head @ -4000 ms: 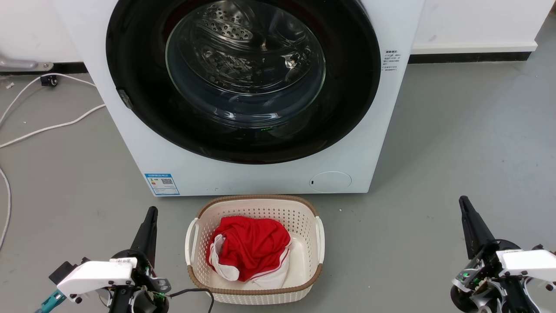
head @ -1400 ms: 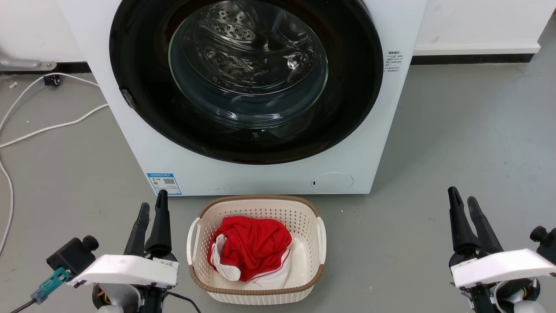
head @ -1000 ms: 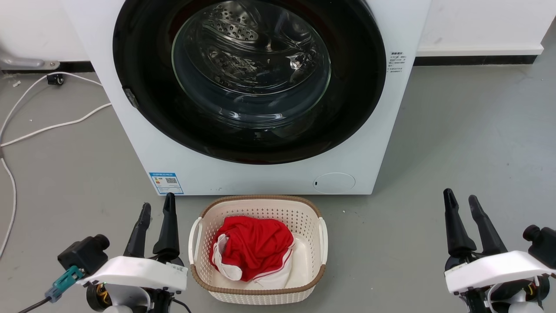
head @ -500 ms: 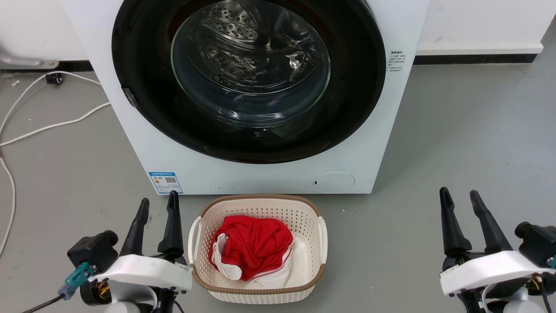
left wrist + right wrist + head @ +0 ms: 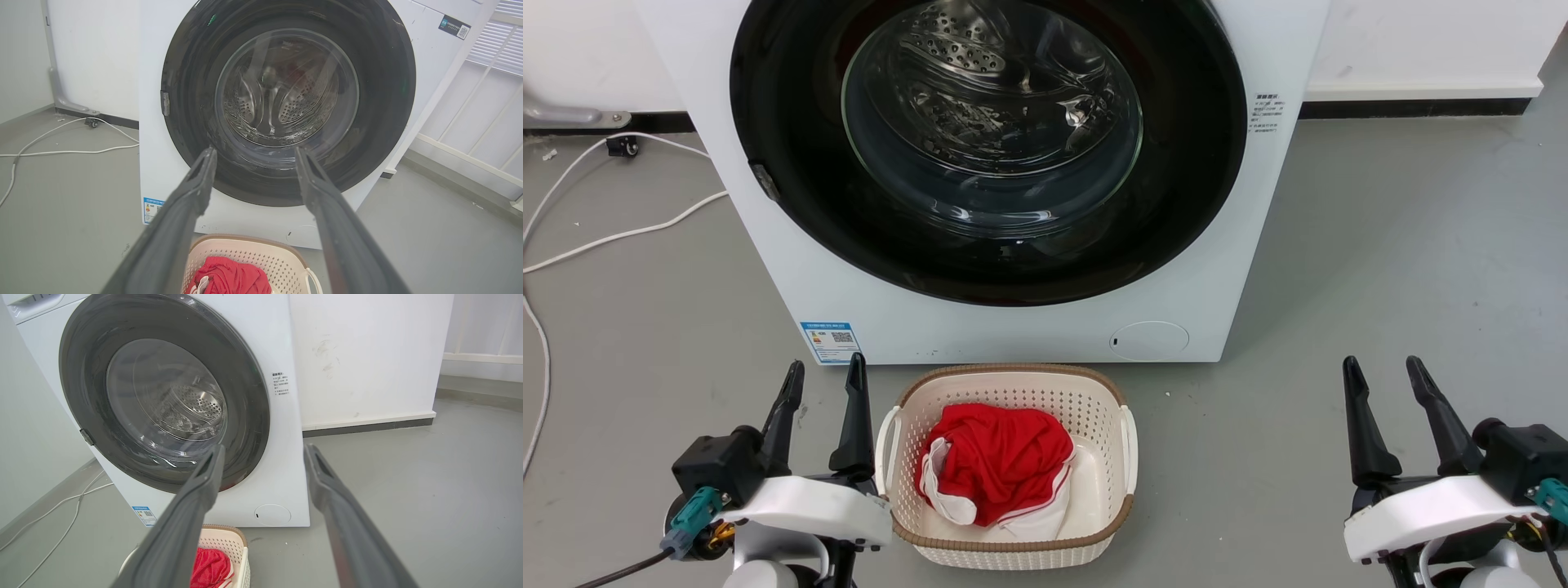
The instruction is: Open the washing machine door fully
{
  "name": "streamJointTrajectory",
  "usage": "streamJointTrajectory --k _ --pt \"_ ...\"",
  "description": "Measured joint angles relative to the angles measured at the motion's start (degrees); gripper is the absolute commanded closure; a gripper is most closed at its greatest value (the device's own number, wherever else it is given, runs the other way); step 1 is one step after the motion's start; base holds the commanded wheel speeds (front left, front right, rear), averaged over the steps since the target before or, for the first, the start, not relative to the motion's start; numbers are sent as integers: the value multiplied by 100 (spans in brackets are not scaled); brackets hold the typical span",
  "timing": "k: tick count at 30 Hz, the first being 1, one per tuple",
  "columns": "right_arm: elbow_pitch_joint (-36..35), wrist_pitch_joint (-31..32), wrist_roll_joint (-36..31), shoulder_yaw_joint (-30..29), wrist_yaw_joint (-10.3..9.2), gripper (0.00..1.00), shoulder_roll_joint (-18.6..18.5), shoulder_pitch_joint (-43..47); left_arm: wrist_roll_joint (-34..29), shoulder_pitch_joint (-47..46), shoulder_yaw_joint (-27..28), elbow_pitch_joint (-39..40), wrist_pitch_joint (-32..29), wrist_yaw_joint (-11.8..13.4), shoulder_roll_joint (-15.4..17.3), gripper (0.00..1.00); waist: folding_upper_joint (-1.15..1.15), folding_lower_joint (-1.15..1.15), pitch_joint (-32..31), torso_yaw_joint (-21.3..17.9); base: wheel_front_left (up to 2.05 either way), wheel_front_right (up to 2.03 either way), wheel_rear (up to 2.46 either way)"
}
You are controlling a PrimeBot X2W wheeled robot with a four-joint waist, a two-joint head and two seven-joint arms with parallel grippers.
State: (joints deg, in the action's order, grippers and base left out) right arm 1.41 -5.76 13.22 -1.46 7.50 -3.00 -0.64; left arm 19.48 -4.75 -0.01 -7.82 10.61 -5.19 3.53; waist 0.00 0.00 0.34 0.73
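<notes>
I see the washing machine door (image 5: 990,139) closed flush on the white machine, straight ahead behind the laundry basket (image 5: 1128,441). My left hand (image 5: 825,364) and right hand (image 5: 1382,363) hang low on either side of the basket. Both have fingers spread and empty, well apart from the door.

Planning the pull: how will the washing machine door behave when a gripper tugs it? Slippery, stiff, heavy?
The washing machine door looks glossy and smooth, so a grip would probably slip except at the small grey tab on its left rim. It looks rigid, likely swinging as one piece. Wide, with a bulging glass centre, it is probably heavy.
</notes>
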Motion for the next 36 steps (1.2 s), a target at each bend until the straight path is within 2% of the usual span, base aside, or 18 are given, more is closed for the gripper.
streamJointTrajectory --k 23,36 --pt "-89 34 -1176 9 0 0 0 68 -1140 -29 -110 9 274 101 93 0 0 0 22 -15 0 0 0" --pt "-105 80 -1630 12 1 0 0 85 -1645 -49 -141 7 414 143 100 0 0 0 31 15 0 0 0"
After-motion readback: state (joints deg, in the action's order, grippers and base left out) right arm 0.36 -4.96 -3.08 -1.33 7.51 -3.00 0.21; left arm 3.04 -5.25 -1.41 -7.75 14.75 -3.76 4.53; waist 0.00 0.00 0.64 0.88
